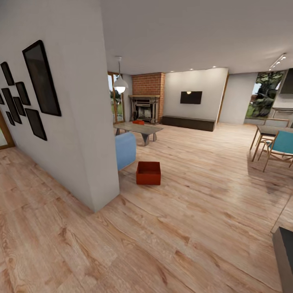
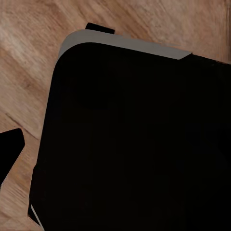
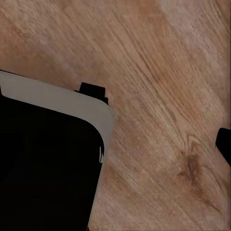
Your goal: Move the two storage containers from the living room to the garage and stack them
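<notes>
Black fingertip edges of the left gripper [image 2: 10, 149] and right gripper [image 3: 224, 144] hang over wood planks beside the robot's dark base, and I cannot tell how wide either is. Ahead, one red-orange bin [image 1: 148, 173] sits on the plank floor [image 1: 195, 195] just beside the blue sofa [image 1: 125, 149]. Another red shape, possibly the second bin [image 1: 138, 121], rests on the low grey table [image 1: 140, 129] near the brick fireplace [image 1: 147, 97].

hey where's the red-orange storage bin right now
In the head view, the storage container sits on the wood plank floor near picture centre, just right of the blue sofa, at the white wall's corner.
</notes>
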Controlling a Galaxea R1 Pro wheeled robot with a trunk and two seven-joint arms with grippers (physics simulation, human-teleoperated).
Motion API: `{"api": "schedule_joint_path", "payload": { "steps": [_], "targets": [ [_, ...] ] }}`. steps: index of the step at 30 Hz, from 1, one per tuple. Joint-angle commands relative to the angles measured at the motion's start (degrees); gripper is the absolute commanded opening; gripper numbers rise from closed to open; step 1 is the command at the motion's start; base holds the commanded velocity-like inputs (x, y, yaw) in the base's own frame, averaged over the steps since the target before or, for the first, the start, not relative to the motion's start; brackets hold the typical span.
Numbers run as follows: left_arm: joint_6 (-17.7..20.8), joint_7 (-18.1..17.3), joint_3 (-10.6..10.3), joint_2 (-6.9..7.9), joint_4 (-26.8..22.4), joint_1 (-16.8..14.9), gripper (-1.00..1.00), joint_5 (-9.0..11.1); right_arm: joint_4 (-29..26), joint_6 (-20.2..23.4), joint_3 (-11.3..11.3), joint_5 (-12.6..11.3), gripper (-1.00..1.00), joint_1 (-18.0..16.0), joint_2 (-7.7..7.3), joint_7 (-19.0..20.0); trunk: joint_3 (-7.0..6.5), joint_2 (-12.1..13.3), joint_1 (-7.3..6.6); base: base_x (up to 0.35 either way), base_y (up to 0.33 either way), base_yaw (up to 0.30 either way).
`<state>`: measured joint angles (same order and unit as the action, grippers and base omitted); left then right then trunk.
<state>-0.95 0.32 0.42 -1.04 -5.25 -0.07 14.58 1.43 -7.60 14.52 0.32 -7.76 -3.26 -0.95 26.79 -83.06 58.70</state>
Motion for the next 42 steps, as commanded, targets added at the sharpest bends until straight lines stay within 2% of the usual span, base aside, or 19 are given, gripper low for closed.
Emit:
{"api": "schedule_joint_path", "payload": {
  "steps": [1, 42],
  "targets": [
    [-0.10, 0.03, 0.02, -0.01, -0.02, -0.01, 1.00, 0.27, 0.15, -0.30, 0.25, 0.03, 1.00, -0.06, 0.01, -0.10, 0.05, -0.02, 0.03, 0.323, 0.000, 0.000],
    [-0.10, 0.03, 0.02, 0.42, -0.02, -0.02, 1.00, 0.34, 0.15, -0.23, 0.18, 0.01, 1.00, -0.06, 0.04, -0.01, 0.05, -0.02, 0.03, 0.323, 0.000, 0.000]
  ]
}}
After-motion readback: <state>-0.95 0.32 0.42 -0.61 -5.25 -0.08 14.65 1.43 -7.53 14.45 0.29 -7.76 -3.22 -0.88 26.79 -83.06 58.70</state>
